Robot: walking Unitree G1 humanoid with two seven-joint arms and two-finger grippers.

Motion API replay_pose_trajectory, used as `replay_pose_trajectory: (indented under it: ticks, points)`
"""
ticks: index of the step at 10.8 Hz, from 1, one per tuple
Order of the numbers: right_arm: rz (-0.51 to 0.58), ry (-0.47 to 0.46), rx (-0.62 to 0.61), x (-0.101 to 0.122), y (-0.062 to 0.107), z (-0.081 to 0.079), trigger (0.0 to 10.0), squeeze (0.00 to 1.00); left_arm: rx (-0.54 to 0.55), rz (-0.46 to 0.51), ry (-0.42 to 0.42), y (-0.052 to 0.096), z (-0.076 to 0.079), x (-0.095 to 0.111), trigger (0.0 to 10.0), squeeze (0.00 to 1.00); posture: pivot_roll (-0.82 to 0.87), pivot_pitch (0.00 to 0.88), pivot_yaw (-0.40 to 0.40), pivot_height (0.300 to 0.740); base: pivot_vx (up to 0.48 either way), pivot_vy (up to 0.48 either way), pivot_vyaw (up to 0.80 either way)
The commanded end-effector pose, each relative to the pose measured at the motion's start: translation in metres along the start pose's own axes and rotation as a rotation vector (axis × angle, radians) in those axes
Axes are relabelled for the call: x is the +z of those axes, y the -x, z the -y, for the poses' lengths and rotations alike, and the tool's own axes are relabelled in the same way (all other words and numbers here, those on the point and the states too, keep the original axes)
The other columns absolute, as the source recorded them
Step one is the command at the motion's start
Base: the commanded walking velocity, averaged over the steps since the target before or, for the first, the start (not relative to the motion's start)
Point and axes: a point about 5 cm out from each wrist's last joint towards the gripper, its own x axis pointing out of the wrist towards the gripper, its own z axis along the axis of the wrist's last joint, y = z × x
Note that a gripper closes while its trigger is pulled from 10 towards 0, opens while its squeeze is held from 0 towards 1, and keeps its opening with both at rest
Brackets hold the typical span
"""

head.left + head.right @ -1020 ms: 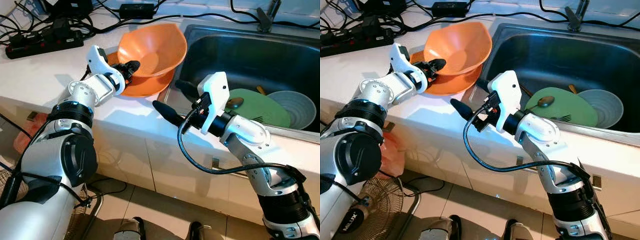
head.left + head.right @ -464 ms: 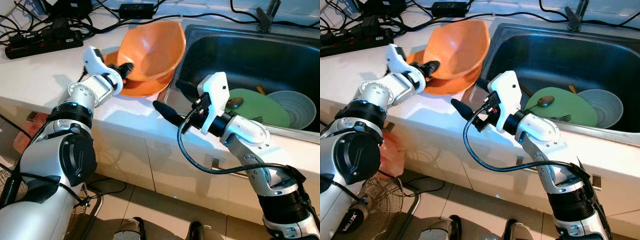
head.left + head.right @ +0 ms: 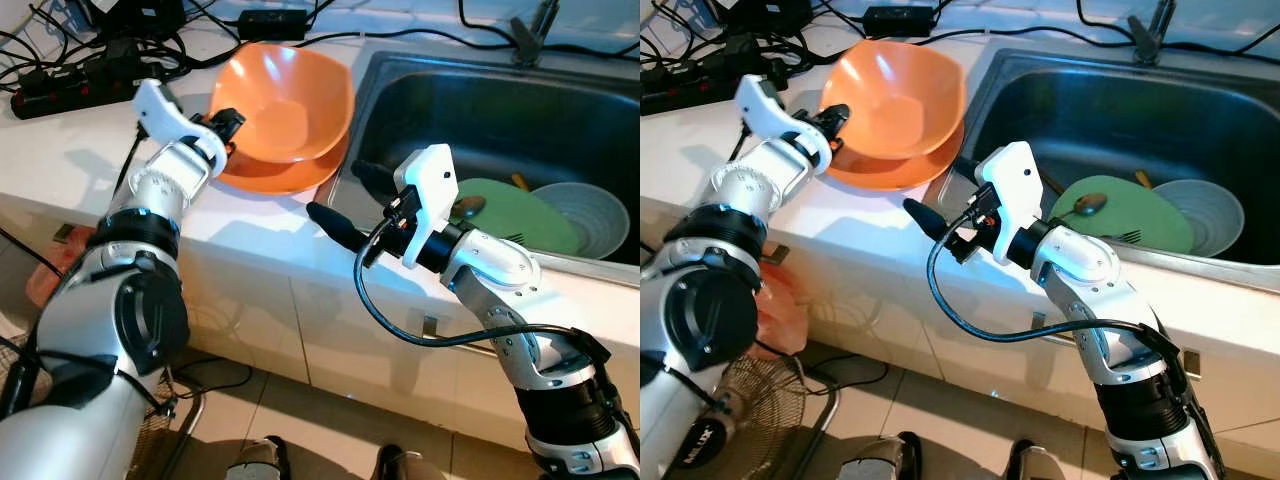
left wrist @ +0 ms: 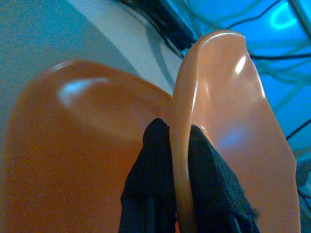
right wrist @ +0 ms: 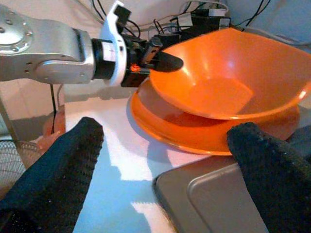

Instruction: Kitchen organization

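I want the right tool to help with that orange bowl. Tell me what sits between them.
Nothing visible does. The right tool hangs open over the sink's near-left corner, facing the orange bowl across bare counter. The left tool is shut on the bowl's left rim, off that path.

A wide plastic bowl point(image 3: 285, 100) sits on a shallow round plate point(image 3: 270, 175) on the counter point(image 3: 70, 150), just left of the metal sink point(image 3: 470, 110). In the sink, a flat plate point(image 3: 515, 212) lies beside a ribbed bowl point(image 3: 590, 215) to its right. Behind the stacked pair, a power strip point(image 3: 85, 80) and cables point(image 3: 200, 40) lie along the counter's back.
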Motion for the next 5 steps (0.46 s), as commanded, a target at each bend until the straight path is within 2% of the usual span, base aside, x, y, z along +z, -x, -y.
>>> replay_pose_trajectory:
  ticks: [1,2,3,4,5]
  points:
    - [0.01,0.017,0.011,0.003,-0.002,0.001,10.0,0.0,0.034,0.011,-0.05,0.002,-0.011,-0.004,0.0,0.0,0.03,0.122,0.065,0.74,0.0,0.0,0.0]
    - [0.003,0.015,0.006,0.003,-0.003,0.003,10.0,0.0,-0.008,0.073,-0.172,0.003,-0.006,-0.001,0.0,0.0,0.03,0.118,0.054,0.74,0.0,0.0,0.0]
    - [-0.008,0.016,0.006,0.002,-0.004,0.005,10.0,0.0,-0.069,0.179,-0.229,0.006,-0.005,0.003,0.0,0.0,0.02,0.109,0.039,0.74,0.0,0.0,0.0]
    - [-0.011,0.014,0.004,0.002,-0.005,0.007,10.0,0.0,-0.088,0.234,-0.258,0.009,-0.006,0.004,0.0,0.0,0.02,0.102,0.031,0.74,0.0,0.0,0.0]
    - [0.001,-0.021,-0.027,0.006,-0.008,0.013,10.0,0.0,-0.151,0.335,-0.325,0.017,-0.003,0.007,0.0,0.0,0.01,0.091,0.019,0.74,0.0,0.0,0.0]
